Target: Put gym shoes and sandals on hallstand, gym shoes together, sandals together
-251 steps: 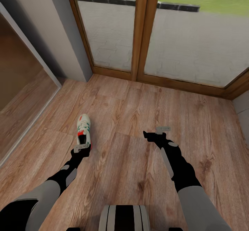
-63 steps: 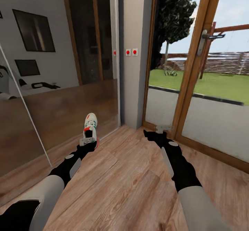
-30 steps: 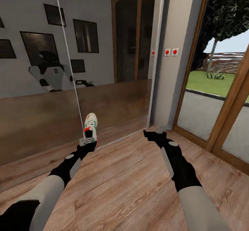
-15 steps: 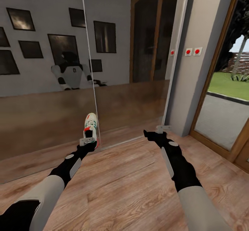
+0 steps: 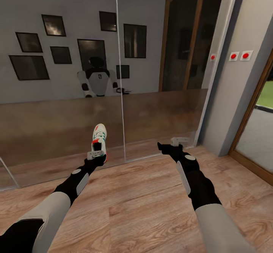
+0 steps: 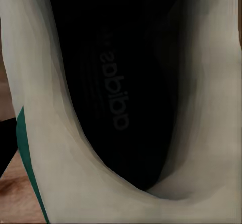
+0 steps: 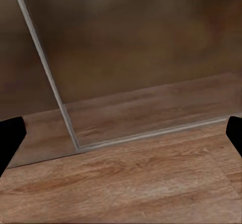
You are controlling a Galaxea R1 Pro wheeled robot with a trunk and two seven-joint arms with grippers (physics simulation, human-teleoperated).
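Left gripper (image 5: 95, 155): black jaws clamped on the heel end of one gym shoe (image 5: 99, 136), carried off the floor with its toe pointing away from the robot. Shoe upper is cream-white and smooth, with green side stripes and a red patch at the tongue. The left wrist view looks straight into the shoe (image 6: 60, 148): curved cream collar, dark insole with faint lettering, a green stripe along one edge.

Right gripper (image 5: 178, 141): held out level, nothing between its fingers. The right wrist view shows the two black fingertips (image 7: 10, 138) at opposite edges, spread wide.

Corridor floor (image 5: 151, 203): warm brown wood-grain planks, matte.

Ahead: tall mirrored sliding panels (image 5: 68, 75) in thin pale frames, reflecting the robot and dark picture frames. Grey wall (image 5: 242, 94) beyond, carrying red-dotted switches (image 5: 241, 55).
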